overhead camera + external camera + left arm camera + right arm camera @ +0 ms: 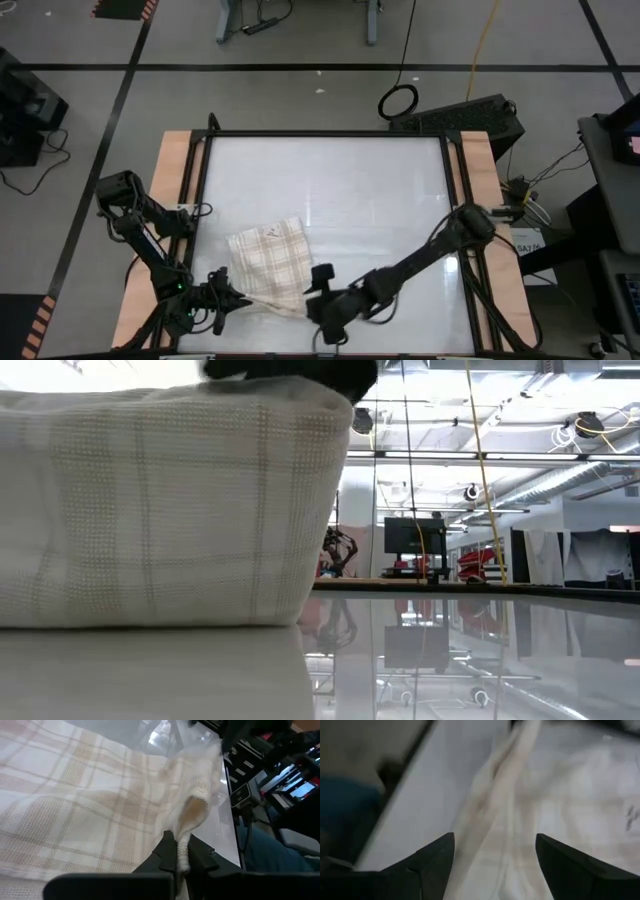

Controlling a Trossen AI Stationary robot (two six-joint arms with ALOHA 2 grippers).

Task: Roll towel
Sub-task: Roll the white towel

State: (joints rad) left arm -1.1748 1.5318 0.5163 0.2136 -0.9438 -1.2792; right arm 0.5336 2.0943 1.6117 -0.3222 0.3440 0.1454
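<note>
The towel (268, 258), cream with a beige plaid check and a small tag, lies spread on the white table (380, 200) near its front left. Its near edge is gathered into a thin roll (280, 303). My left gripper (236, 297) is shut on the left end of that roll. My right gripper (318, 292) stands open just above the roll's right end; in the right wrist view the roll (495, 820) runs on between and beyond its spread fingers. In the low view the towel (170, 510) fills the left half. My left gripper pinches the left end of the towel's rolled near edge (186, 837) between its two fingers. It comes from the table's left, slanting a little downward, in line with the roll. The bunched cloth is several layers thick, and the rest of the towel lies on the table.
Wooden strips (175, 200) and a black frame border the table on the left and right. Bare white surface stretches to the far side and to the right of the towel. A black box (470, 115) sits off the far right corner.
</note>
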